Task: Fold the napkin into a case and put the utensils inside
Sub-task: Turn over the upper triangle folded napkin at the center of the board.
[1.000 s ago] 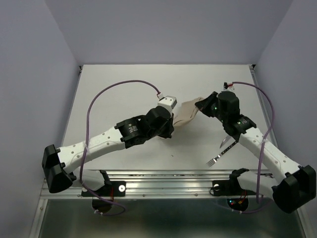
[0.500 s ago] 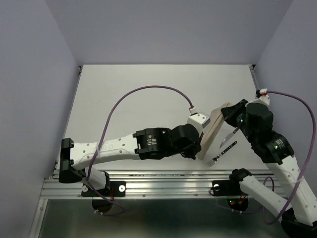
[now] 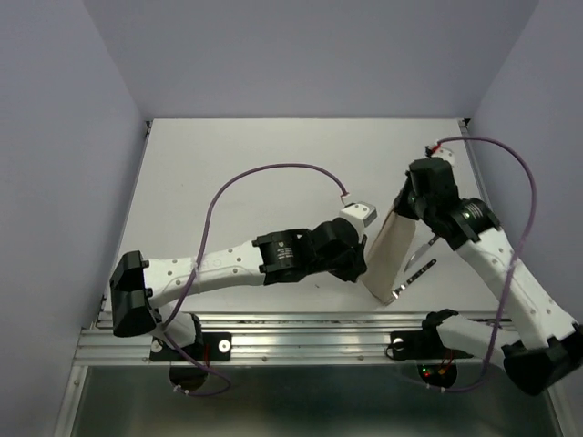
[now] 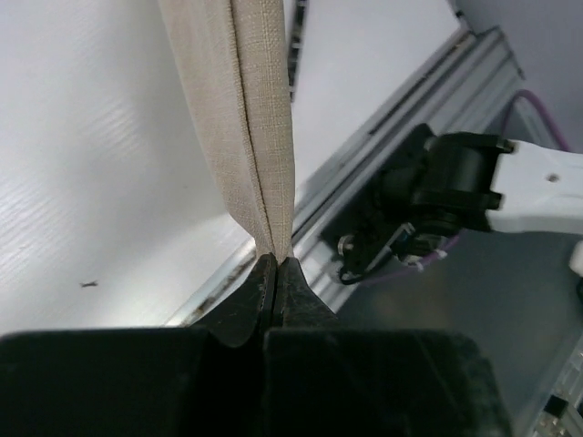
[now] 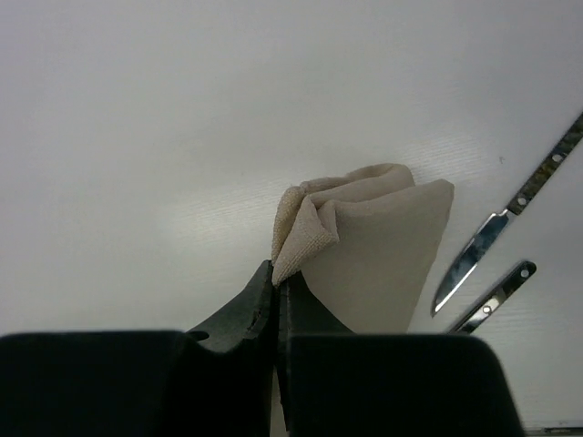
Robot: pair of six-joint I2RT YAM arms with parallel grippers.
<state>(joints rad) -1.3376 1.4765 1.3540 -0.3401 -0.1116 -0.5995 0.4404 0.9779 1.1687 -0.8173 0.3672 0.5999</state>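
Folding is only partway done: the plain beige-tan cloth napkin [image 3: 387, 259], doubled into a narrow strip, hangs stretched between the left gripper [image 4: 276, 273] and right gripper [image 5: 276, 282], each pressed together pinching one end, while the dark-handled fork [image 5: 499, 293] and silver-bladed knife [image 5: 469, 259] lie untouched just beside the right gripper, not yet tucked inside.

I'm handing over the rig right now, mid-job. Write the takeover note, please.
Left gripper: shut on the near end of the plain beige cloth napkin, which is folded into a strip.
Right gripper: shut on its far end.
Silver-bladed knife and dark-handled fork: on the white table just right of the napkin, untouched.
Done: napkin partly folded.
Left: finish the folding, put knife and fork inside.
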